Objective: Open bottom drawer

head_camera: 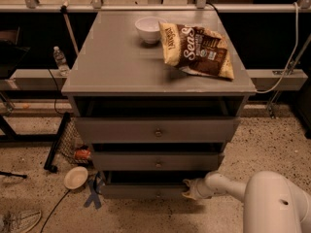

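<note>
The bottom drawer [141,191] is the lowest and slimmest of three grey drawer fronts in the cabinet [116,62]. It stands slightly pulled out, with a dark gap above it. Its small knob [157,194] is barely visible at the centre. My gripper [189,189] reaches in from the lower right on a white arm [228,186] and sits at the right end of the bottom drawer's front, touching or just beside it. The middle drawer [158,161] and the top drawer [155,129] above it also stand a little out.
A white bowl [148,29] and a chip bag [197,47] lie on the cabinet top. On the floor to the left are a round plate [76,177], blue tape [93,193], a black wire basket [73,142] and a water bottle [60,60] on a ledge.
</note>
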`<state>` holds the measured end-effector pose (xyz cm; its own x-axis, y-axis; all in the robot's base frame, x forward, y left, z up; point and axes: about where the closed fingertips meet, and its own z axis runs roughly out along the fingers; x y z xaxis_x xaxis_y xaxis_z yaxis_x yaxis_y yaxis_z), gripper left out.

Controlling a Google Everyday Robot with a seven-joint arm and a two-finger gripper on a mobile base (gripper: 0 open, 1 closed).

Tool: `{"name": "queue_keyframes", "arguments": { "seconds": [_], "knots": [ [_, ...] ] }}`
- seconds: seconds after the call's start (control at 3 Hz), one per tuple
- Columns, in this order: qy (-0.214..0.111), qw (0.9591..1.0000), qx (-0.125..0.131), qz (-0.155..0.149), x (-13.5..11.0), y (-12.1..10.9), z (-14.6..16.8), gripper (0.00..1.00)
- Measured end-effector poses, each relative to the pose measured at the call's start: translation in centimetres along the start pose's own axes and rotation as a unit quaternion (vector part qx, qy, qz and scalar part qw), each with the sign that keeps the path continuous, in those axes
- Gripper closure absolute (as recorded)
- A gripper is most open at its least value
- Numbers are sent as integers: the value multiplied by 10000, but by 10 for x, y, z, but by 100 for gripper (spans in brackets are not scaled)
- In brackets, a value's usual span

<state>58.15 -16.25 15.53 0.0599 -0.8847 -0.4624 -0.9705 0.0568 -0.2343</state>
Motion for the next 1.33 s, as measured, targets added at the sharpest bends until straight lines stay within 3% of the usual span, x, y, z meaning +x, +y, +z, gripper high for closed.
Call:
{"name": "queue_keyframes", "arguments": {
  "seconds": [0.33, 0.67, 1.0, 1.33],
  "knots": [
    [0, 10000, 0, 0, 0, 0, 0, 100],
    [-123, 9999, -60, 97, -1, 29, 1, 100],
    [-123, 9999, -60, 97, -4, 27, -5, 100],
    [-232, 9995, -84, 186, -9, 49, -10, 100]
  ]
}}
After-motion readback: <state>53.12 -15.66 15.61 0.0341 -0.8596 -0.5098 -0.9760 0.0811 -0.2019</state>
